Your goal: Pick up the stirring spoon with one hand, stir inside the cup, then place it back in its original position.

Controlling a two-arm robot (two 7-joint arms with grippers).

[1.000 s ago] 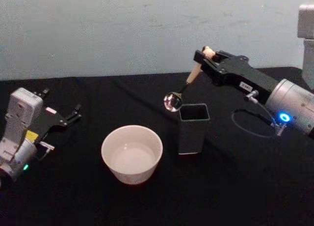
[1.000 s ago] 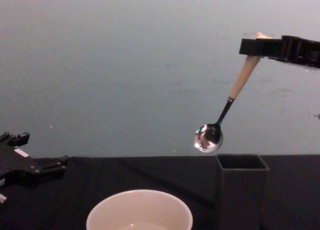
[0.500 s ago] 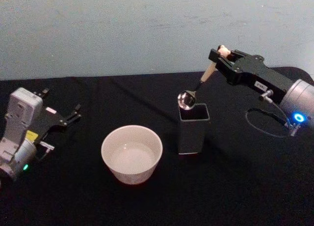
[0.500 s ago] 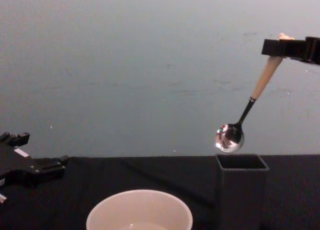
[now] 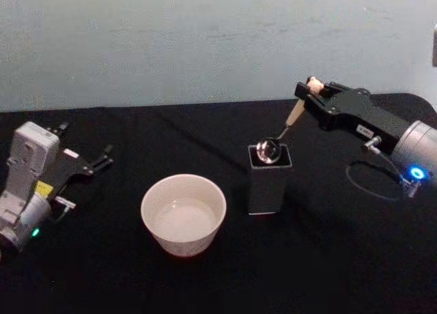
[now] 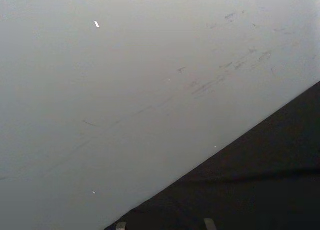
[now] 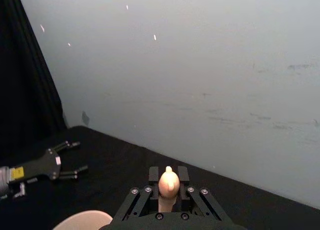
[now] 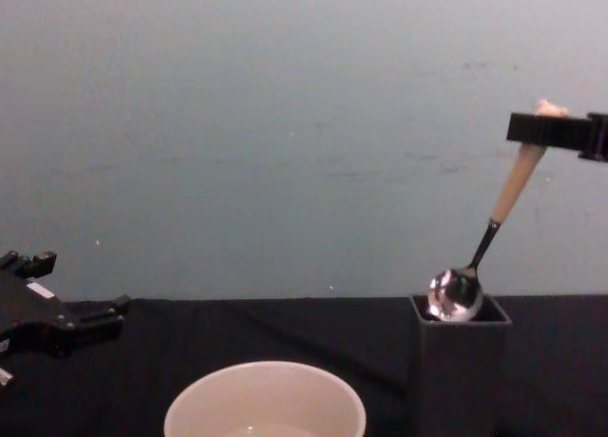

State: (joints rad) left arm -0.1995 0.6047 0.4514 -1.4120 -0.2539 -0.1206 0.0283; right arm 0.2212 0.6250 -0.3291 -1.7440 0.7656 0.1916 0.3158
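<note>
Counted on the black-clothed table (image 5: 328, 259): one small stirring spoon (image 8: 511, 188) with a beige bear-topped handle, thin dark neck and shiny round metal bowl. One wide, round, cream-coloured cup (image 5: 181, 240). One tall, dark grey, square-sectioned holder box (image 5: 265, 188). Two black robot grippers: one left gripper (image 5: 85, 140), one right gripper (image 5: 312, 87). Two lit arm lamps: one green lamp (image 5: 34, 232), one blue lamp (image 5: 414, 173). One pale blue-grey wall (image 5: 205, 41) behind.

In the foreground, the stirring spoon (image 7: 168, 184) is clamped by its beige bear-head handle in the right claw (image 7: 168, 173). Farther off, the left claw (image 7: 78, 156) is seen with fingers apart over the black tabletop (image 7: 125, 165), near the cup (image 7: 82, 220).
</note>
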